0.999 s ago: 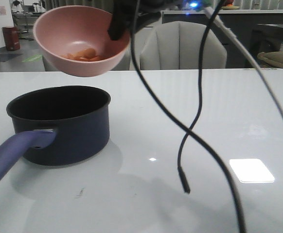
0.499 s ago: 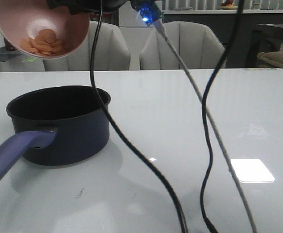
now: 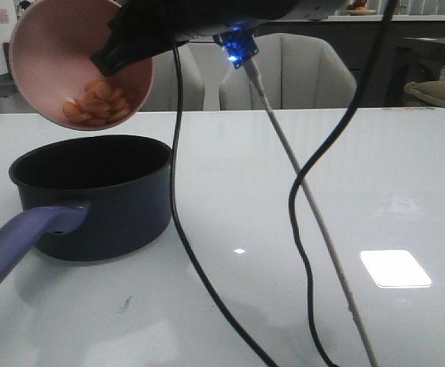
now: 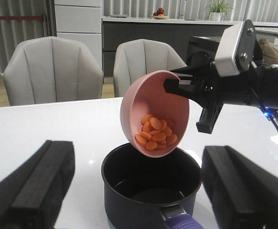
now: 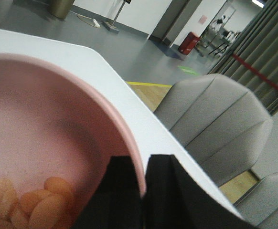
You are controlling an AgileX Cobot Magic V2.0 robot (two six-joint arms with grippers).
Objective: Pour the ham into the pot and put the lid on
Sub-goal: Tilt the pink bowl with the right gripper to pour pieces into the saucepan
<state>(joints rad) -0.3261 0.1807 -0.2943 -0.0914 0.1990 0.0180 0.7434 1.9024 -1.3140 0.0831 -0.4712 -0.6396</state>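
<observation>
The white table (image 3: 306, 191) is filling most of the front view, with grey chairs (image 3: 295, 73) standing beyond its far edge. The pot (image 3: 92, 195) is sitting near the table's left edge, roughly midway between near and far, with its purple-blue handle (image 3: 20, 245) reaching toward the near-left corner. Its black inside is showing no ham in the left wrist view.

Above the pot, the pink bowl (image 3: 81, 61) is hanging in the air, tipped steeply so its mouth is facing down and toward the near side. The right gripper (image 3: 119, 50) is pinching the bowl's rim on the side toward the table's right edge, one finger inside and one outside, clenched on the wall; the right wrist view is showing both black fingers (image 5: 122, 195) straddling the pink rim. Black and grey cables (image 3: 314, 229) are dangling from this arm across the middle of the table.

The left gripper (image 4: 139, 191) is hovering on the near side of the pot, its two black fingers (image 4: 34, 188) spread wide and grasping nothing.

The ham (image 3: 96, 103) is lying as a heap of orange slices in the lowest part of the tilted bowl, just inside the rim, directly over the pot's opening.
</observation>
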